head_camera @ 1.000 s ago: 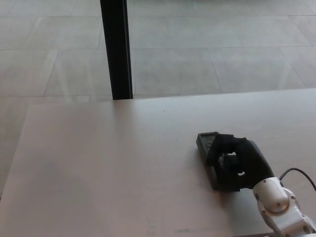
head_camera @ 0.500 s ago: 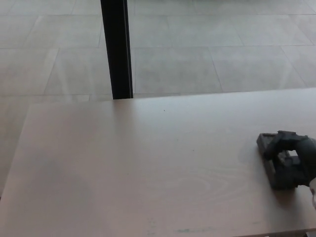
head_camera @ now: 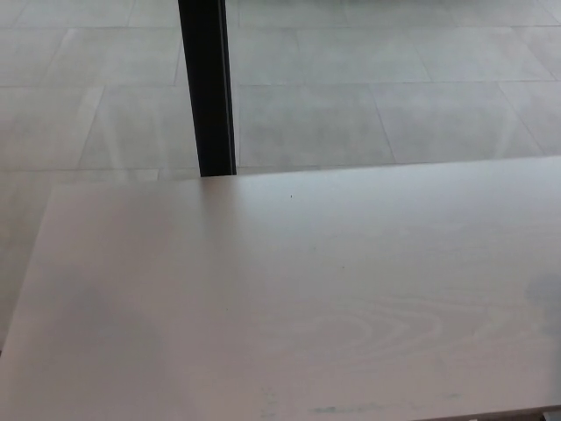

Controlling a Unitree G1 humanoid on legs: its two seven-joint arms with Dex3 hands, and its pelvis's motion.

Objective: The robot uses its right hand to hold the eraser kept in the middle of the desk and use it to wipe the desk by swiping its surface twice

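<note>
Nearest of all is one pale, light-wood desk (head_camera: 263, 298), its flat top filling the lower half of the head view. Faint curved grain lines show in the wood towards the right, and a small greenish smudge (head_camera: 329, 409) sits close to the near edge. A tiny dark speck (head_camera: 291, 196) lies near the far edge. At the right border there is a faint greyish patch (head_camera: 548, 289) on the surface; it is too soft to tell what it is.

Neither of the robot's two hands is in sight, so there is no telling how their fingers are set. The eraser does not show anywhere on the desk top either; where it lies cannot be told from here.

Beyond the far edge of the desk stands one black upright post (head_camera: 207, 88), straight and vertical, running from just behind the desk to the top of the picture. Behind it spreads a floor of large grey tiles (head_camera: 368, 96), crossed by thin joint lines, with pale reflections on its sheen.
</note>
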